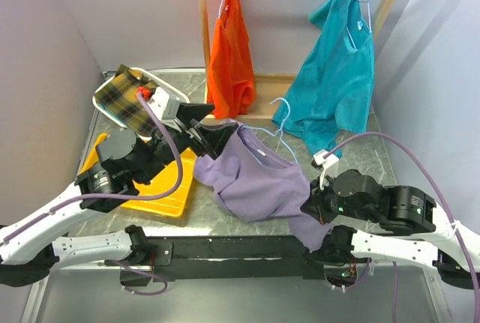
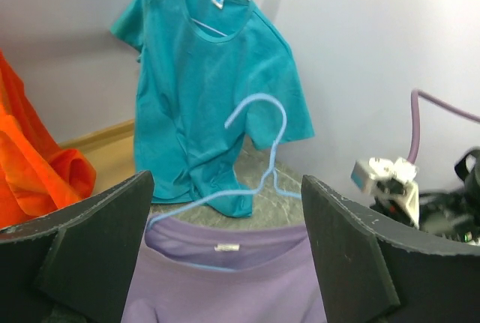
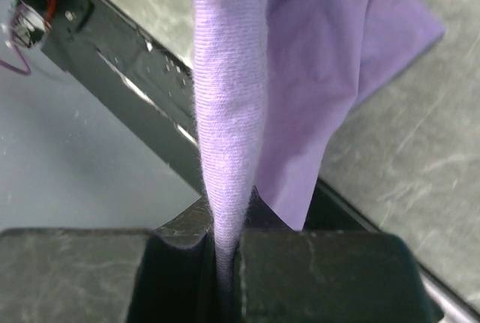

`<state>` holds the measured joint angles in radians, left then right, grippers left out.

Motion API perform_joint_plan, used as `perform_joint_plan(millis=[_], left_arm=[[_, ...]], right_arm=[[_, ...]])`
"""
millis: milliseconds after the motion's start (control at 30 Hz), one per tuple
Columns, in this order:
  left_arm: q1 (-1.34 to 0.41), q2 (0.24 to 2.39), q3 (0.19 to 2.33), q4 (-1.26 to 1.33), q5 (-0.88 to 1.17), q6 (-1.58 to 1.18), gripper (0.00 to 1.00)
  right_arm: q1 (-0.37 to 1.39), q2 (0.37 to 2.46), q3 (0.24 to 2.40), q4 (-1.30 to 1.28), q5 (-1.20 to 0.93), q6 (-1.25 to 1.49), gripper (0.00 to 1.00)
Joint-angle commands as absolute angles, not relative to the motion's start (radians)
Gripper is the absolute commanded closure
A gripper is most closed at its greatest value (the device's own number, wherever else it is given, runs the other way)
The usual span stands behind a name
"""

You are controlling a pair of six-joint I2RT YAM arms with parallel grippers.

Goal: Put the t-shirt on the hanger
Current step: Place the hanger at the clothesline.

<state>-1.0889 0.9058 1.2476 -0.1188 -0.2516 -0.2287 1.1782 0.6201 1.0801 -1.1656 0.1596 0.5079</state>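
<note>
The lavender t-shirt [image 1: 259,180] is held up over the table's middle. The light blue wire hanger [image 1: 281,117] lies at its collar with the hook pointing to the back; its lower wire runs inside the neck opening [image 2: 225,263]. My left gripper [image 1: 219,133] is open at the shirt's left shoulder. In the left wrist view its fingers [image 2: 90,248] stand wide apart either side of the collar and hanger [image 2: 266,143], holding nothing. My right gripper [image 1: 315,207] is shut on the shirt's lower edge near the table's front; the cloth [image 3: 232,106] rises pinched from the closed jaws.
A wooden rack [image 1: 202,31] at the back holds an orange garment [image 1: 231,53] and a teal t-shirt [image 1: 337,76] on hangers. A white tray with plaid cloth [image 1: 127,98] and a yellow tray [image 1: 161,192] lie at the left. A black bar [image 1: 240,248] edges the front.
</note>
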Motion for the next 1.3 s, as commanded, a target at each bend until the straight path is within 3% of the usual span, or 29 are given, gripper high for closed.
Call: perform_joint_plan(millis=[0,400,633,900,1267], left_arm=[[-1.088,0.93,1.25,-0.077,-0.342,-0.284,0.16],[-1.086,1.003,1.22,-0.084,-0.379,-0.362,0.19],[-1.086,0.989,1.198,-0.112,-0.397,-0.382,0.18],[-1.085,0.999,1.207,-0.132,-0.402,-0.391,0.19],[-1.078,1.009,1.212,-0.163,-0.408,-0.403,0.19]], right_arm=[[1.177,0.624,1.066,-1.201,0.155,0.6,1.0],[1.177,0.62,1.166,-1.172,0.353,0.715,1.0],[1.119,0.808,1.392,-1.273,0.597,0.756,1.0],[0.783,0.951,1.531,-1.14,0.417,0.493,1.0],[0.488,1.247,1.976,-1.163,0.163,0.301,1.0]])
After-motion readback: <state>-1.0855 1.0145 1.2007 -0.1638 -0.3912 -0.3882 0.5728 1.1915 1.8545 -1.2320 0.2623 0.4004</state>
